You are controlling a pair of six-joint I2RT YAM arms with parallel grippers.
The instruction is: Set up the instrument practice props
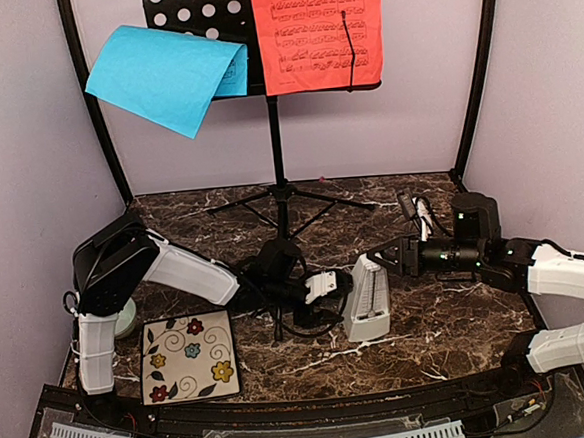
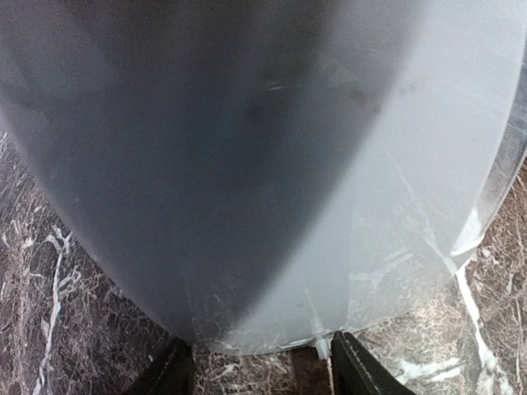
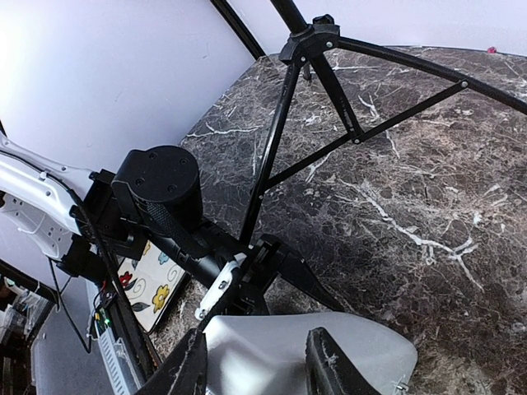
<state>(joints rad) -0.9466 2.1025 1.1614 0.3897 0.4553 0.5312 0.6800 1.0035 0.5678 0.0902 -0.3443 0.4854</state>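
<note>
The left end effector (image 1: 329,284), parted and empty, has the pyramid metronome (image 1: 366,302) just ahead, while the right end effector (image 3: 257,366), closed on its top, holds it.

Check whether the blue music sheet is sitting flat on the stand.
Not flat: the blue sheet flops forward off the music stand's left side, bent over.

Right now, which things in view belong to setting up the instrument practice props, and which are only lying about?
Belong to the job:
- music stand
- blue sheet, hanging off the stand's left side
- red sheet, on the stand
- metronome, on the table

Only lying about:
- floral tile
- pale green bowl, mostly hidden behind the left arm
</note>
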